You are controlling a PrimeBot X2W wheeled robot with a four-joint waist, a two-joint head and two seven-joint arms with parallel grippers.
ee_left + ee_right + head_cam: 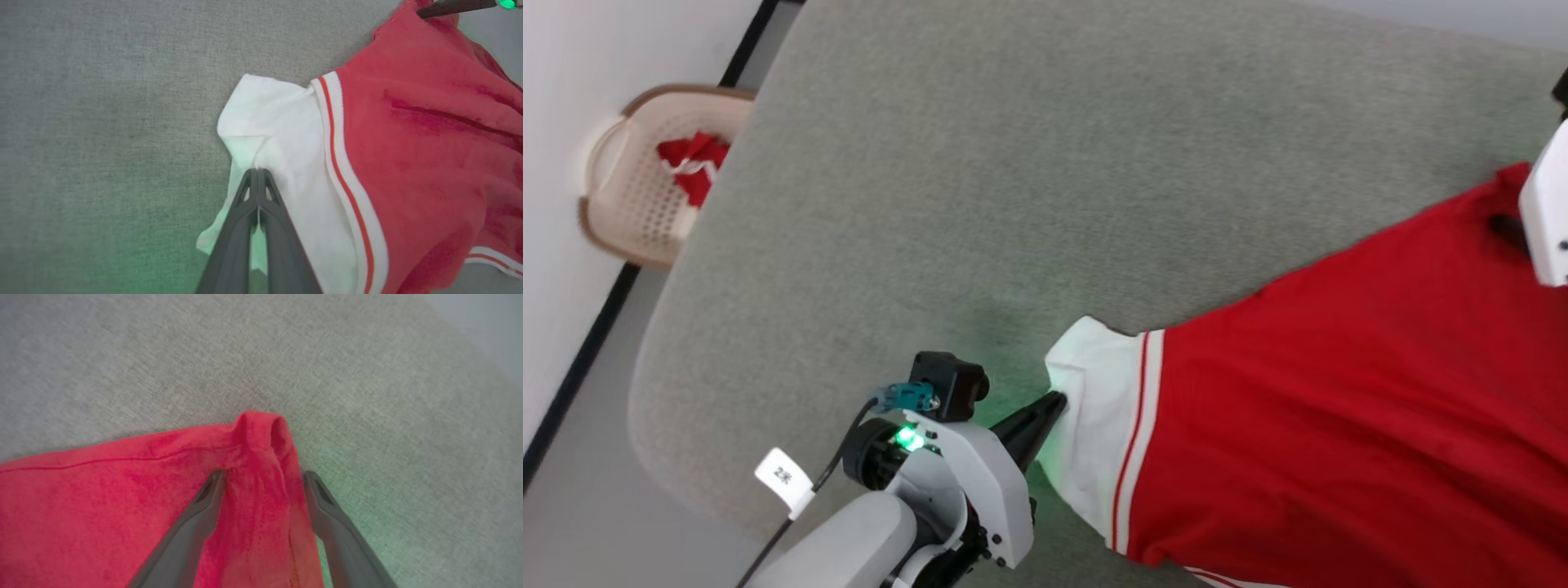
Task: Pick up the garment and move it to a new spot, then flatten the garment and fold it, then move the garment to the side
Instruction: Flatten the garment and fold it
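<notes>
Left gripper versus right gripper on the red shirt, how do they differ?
The dark-fingered left gripper is shut, pinching the white sleeve; the right gripper stands open. Left is at the sleeve edge; right straddles a bunched red fold. Both reach the same red-and-white fabric shirt on the grey cushion.

The garment [1339,408] was soft knit cloth, matt, its red body lightly creased. The sleeve [286,134] was white cloth of the same matt finish, edged in ribbed striped trim [339,163]. The surface [931,204] had a grey woven fabric covering, matt and slightly coarse. The left gripper [258,173] and right gripper [263,477] had jaws of dark grey plastic, smooth and matt. The left arm casing [988,482] was pale smooth plastic with a faint sheen. The basket [629,220] was beige perforated plastic.
</notes>
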